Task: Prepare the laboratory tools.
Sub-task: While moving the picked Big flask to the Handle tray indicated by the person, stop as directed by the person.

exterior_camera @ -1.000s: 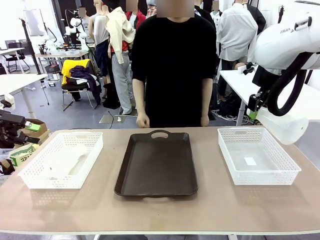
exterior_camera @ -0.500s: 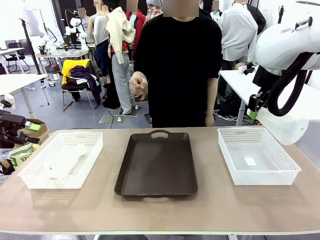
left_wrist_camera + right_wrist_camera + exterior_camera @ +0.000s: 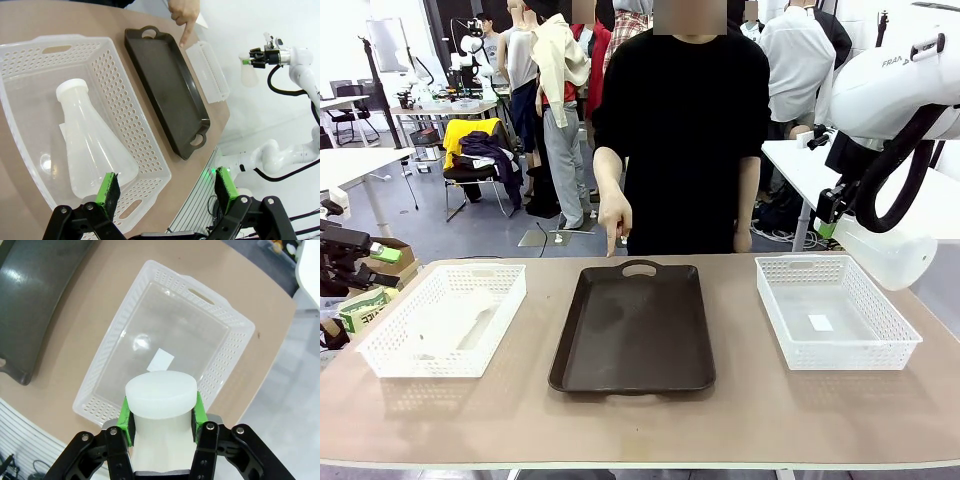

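One frosted white conical flask (image 3: 92, 150) lies on its side in the left white basket (image 3: 125, 100), also seen in the front view as the flask (image 3: 455, 325) in that basket (image 3: 430, 365). My left gripper (image 3: 166, 187) hangs open above that basket's near end, touching nothing. My right gripper (image 3: 160, 415) is shut on the neck of the second flask (image 3: 160, 390), held in the air over the right basket (image 3: 215, 305). From the front, this flask (image 3: 885, 255) hangs beside the right basket's far right corner (image 3: 840, 360).
A dark brown tray (image 3: 632, 330) lies between the baskets. The person's hand (image 3: 615, 222) points an index finger down at the tray's far handle end. The right basket holds a small white label (image 3: 161, 359).
The person's hand rose from the table edge to chest height, then came down pointing at the tray. Both arms and both flasks have stayed where they were.
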### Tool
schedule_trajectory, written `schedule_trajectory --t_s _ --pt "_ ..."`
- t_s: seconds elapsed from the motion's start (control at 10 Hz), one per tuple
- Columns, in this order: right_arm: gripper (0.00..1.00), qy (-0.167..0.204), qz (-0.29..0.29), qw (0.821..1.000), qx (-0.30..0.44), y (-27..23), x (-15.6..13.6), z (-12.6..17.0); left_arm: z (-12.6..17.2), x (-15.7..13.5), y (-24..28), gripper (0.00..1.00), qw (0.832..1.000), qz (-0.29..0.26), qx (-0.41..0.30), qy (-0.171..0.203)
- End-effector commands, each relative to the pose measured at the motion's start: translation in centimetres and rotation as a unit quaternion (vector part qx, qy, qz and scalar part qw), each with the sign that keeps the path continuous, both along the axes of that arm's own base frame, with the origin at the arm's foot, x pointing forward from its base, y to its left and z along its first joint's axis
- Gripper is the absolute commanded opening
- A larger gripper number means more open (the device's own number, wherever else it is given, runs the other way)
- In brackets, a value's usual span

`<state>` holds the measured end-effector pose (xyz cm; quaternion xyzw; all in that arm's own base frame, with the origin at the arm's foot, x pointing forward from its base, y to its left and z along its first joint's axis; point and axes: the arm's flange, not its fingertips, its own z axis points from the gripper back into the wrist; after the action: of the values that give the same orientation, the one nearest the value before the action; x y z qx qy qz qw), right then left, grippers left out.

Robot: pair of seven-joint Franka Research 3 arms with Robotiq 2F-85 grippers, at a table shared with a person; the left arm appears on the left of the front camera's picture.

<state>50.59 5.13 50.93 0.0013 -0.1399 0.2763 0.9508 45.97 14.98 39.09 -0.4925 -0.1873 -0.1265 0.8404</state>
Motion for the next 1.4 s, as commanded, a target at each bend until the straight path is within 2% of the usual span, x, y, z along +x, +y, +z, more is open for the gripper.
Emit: schedule_trajectory --t_s 0.0,1.1,1.2,1.3 --pt "0.00 0.003 0.002 1.000 -0.006 0.03 0.04 0.01 0.16 -0.09 0.13 1.00 1.000 -0.002 0.003 0.000" --pt "0.00 0.003 0.002 1.000 -0.006 0.03 0.04 0.01 0.16 -0.09 0.13 1.00 1.000 -0.002 0.003 0.000" --pt "0.00 0.000 0.000 1.000 0.000 0.00 0.00 0.00 0.16 -0.09 0.13 1.00 1.000 -0.002 0.003 0.000" --pt "0.00 -0.020 0.018 0.999 0.022 0.24 -0.30 0.46 0.16 -0.09 0.13 1.00 1.000 -0.002 0.003 0.000"
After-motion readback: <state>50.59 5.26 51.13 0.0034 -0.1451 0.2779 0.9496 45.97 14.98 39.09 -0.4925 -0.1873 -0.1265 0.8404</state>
